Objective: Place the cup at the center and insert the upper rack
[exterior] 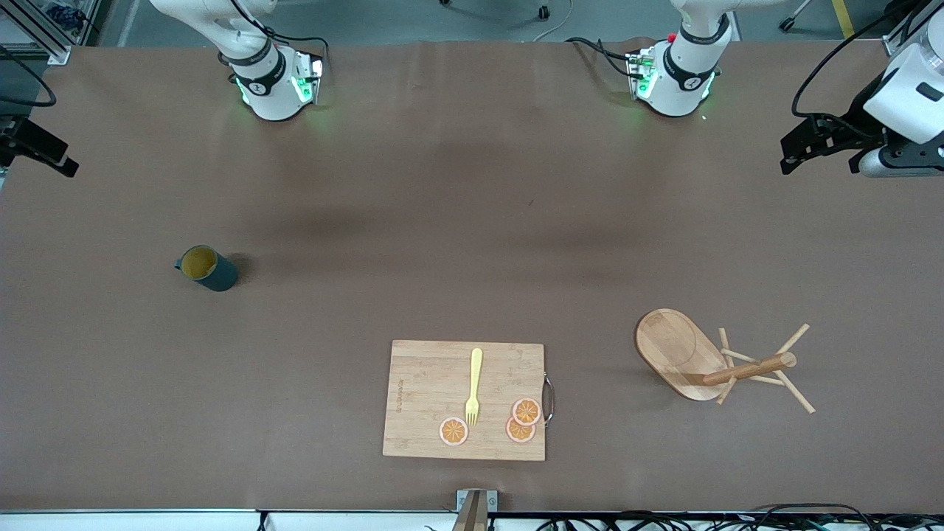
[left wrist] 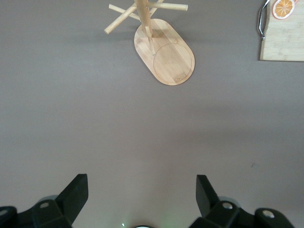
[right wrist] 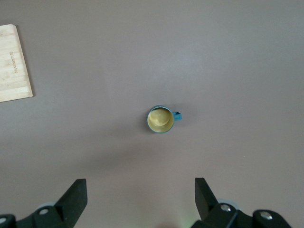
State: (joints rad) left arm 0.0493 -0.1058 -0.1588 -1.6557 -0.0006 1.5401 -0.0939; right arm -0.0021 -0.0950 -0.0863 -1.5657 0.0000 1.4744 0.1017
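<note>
Overhead, you see the cup upright on the table toward the right arm's end, open mouth up, handle turned to the table's edge. Your right gripper hangs high over bare table with the cup in its wrist view, fingers spread wide and holding nothing. Note the rack standing on its oval base toward the left arm's end, pegs fanning from its post. Your left gripper hangs high over bare table near the rack, likewise wide apart and empty. Between the two, nearer the front camera, lies the board, carrying a fork and three orange slices.
</note>
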